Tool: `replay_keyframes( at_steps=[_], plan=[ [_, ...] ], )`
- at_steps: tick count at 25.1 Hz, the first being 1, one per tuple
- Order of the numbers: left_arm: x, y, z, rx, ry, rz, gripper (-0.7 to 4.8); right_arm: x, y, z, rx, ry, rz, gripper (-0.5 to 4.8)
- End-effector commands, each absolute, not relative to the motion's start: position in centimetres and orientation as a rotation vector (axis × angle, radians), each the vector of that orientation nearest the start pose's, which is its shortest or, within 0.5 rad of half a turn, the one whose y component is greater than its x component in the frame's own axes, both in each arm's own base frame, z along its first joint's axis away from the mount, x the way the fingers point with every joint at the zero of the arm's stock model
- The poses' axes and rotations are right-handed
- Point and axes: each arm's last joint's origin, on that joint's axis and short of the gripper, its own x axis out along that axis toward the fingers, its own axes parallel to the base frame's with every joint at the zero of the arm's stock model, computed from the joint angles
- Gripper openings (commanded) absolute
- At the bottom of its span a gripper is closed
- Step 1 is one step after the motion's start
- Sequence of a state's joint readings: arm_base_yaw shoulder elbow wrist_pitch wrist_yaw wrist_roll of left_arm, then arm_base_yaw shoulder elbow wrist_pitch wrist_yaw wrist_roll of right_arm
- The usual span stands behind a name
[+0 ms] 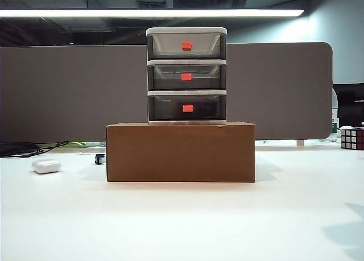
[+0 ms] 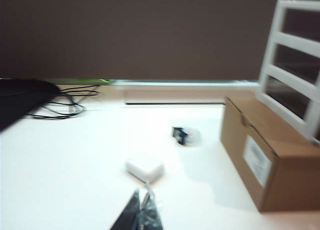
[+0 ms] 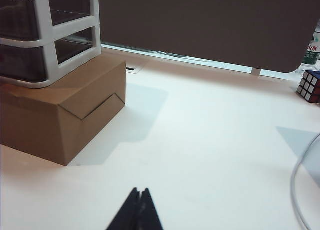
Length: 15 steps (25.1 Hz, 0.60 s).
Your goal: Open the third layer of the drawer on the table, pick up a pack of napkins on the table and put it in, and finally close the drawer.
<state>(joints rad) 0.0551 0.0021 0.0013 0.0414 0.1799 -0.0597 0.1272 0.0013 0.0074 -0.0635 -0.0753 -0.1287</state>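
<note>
Far left on the white desk [image 1: 182, 227]: a tangle of black cables [image 1: 25, 149] along the far edge, then a small white rounded case [image 1: 46, 166] lying flat, long axis running left to right. Just right of it, near the box's left side, a small dark object [image 1: 100, 158], too blurred to name.

Centre: a brown cardboard box [image 1: 181, 152] resting on the desk, long side facing the near edge. On top of it, upright, the drawer [image 1: 186, 75] with its light grey frame, taller than wide, fronts and red-orange handles pointing toward the near edge. All three smoky trays pushed in flush; the third layer [image 1: 187, 107] at the bottom, shut, sitting just above the box top.

Far right: a puzzle cube [image 1: 352, 139] at the desk's far edge.

Napkin pack partly visible at the left gripper's fingertips.

Left gripper [image 2: 141, 210] well above the near left desk, jaws together, tips meeting in a point, holding the napkin pack's thin clear wrapper, aimed toward the white case. Right gripper [image 3: 139, 210] above the near right desk, jaws likewise pressed together but empty, well apart from the box.
</note>
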Motion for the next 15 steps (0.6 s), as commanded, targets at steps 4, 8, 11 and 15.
replay_keyframes(
  at_steps=[4,8,11,15],
  plan=[
    [9.69,0.09,17.11,-0.135,-0.050,-0.127,-0.05,9.65,1.34,16.00,-0.127,0.025,0.210,-0.06],
    [9.69,0.09,17.10,-0.135,-0.049,-0.127,-0.05,9.65,1.34,15.93,-0.127,0.033,0.211,-0.06],
    [9.69,0.09,17.10,-0.135,-0.049,-0.127,-0.05,9.64,1.34,15.87,-0.127,0.039,0.211,-0.06],
    [9.69,0.09,17.10,-0.135,-0.049,-0.127,-0.05,9.64,1.34,15.85,-0.127,0.041,0.212,-0.06]
  ],
)
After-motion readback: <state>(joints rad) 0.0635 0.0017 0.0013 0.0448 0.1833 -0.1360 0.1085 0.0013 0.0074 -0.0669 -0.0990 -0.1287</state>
